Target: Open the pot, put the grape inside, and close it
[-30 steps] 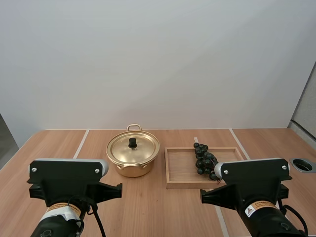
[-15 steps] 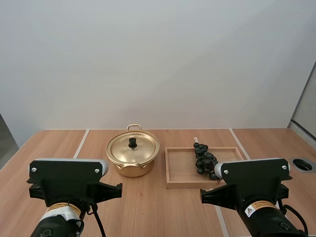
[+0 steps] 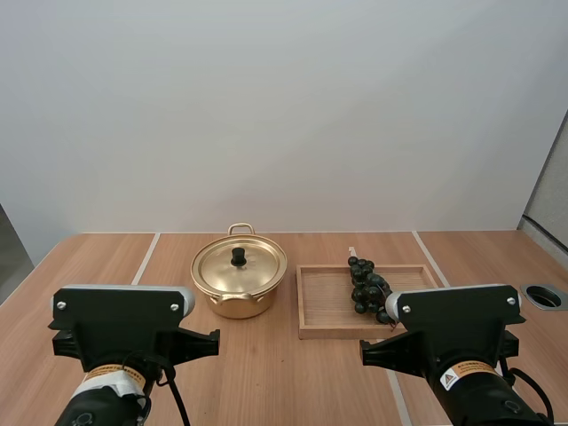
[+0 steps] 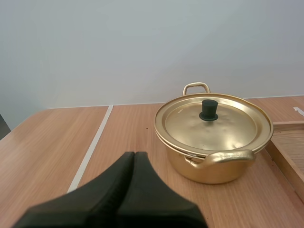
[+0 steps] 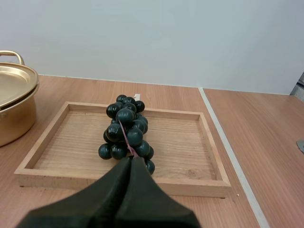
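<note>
Gold pot [image 3: 239, 282] sits shut at 9 o'clock from the grapes [image 3: 368, 288], nothing has moved, left tool [image 4: 134, 155] and right tool [image 5: 131, 161] stay clenched empty, so the job hasn't started.

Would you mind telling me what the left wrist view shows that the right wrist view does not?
The left wrist view gives the left gripper, shut on nothing, and the lid's black knob. The right wrist view gives the right gripper, also shut, and the grapes lying in the wooden tray. Both take in the pot, the tray and the table.
</note>
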Controlling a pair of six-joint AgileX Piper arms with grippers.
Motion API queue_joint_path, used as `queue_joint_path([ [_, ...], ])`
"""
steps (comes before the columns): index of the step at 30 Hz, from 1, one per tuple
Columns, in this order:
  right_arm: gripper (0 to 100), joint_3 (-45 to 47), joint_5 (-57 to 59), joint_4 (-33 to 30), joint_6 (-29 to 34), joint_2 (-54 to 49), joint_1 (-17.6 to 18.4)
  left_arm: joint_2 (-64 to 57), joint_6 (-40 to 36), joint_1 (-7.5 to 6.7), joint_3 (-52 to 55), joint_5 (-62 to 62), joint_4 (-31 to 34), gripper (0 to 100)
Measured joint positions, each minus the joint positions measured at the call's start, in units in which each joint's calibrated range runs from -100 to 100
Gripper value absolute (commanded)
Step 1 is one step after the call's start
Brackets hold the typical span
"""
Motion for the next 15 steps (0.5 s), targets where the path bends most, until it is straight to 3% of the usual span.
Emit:
queue_joint_path([
  [6, 0, 0.0, -12.7, 0.0, 0.0, 0.0, 0.0, 0.0, 0.0, 0.00, 0.0, -2.9, 0.0, 0],
  [10, 0, 0.0, -29.7, 0.0, 0.0, 0.0, 0.0, 0.0, 0.0, 0.00, -1.9, -12.8, 0.0, 0],
  [15, 0, -4.3, -29.6, 0.0, 0.0, 0.0, 0.0, -0.1, 0.0, 0.00, -10.2, -24.9, 0.0, 0],
])
